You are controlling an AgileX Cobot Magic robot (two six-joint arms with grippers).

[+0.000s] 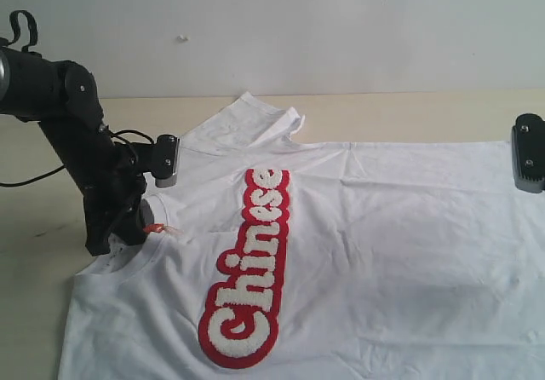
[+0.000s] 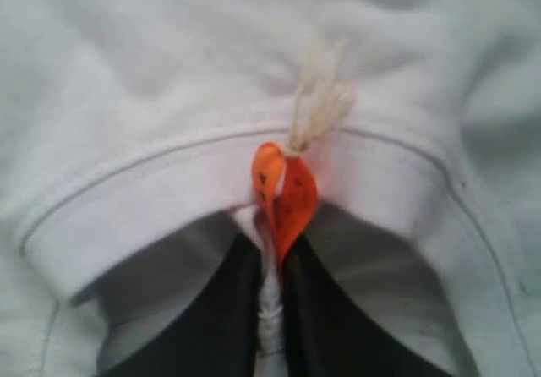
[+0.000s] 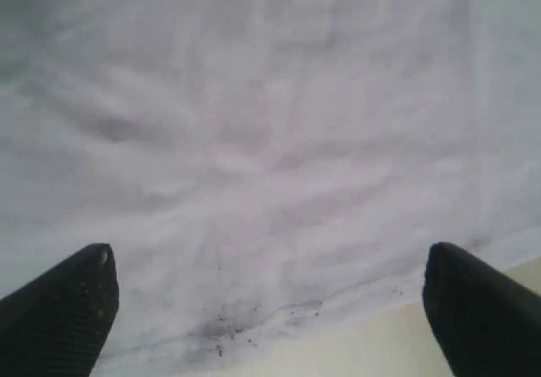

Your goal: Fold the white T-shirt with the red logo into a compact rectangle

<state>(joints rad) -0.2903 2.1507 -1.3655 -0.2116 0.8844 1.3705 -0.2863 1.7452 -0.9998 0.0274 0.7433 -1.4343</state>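
Pinching at the collar: left gripper (image 1: 143, 225) is down on the neckline, jaws pressed together with a thin ridge of white cloth squeezed between the black fingers (image 2: 211, 326).
Orange tag (image 2: 286, 193): sits right at the fingertips, folded over on itself, a pale frayed string sticking out of its top and lying across the collar band.
White T-shirt (image 1: 383, 227): spread chest-up across the table (image 1: 409, 112), collar toward the left of the exterior view, body running off to the right, lightly wrinkled.
Sleeve (image 1: 255, 116): the far one lies out flat on the table, pointing away from the camera.
Red logo (image 1: 251, 278): face up on the chest, reading "Chinese", running from the near edge of the exterior view up toward the sleeve, well apart from both grippers.
Right gripper (image 3: 269, 259): wide apart, one finger out at each side of the wrist view, nothing between them.
Under the right gripper: plain white fabric with its straight edge and a strip of bare table beside it; a few dark specks on the cloth near that edge.
Contact on the right: cannot tell whether the fingertips touch the fabric.
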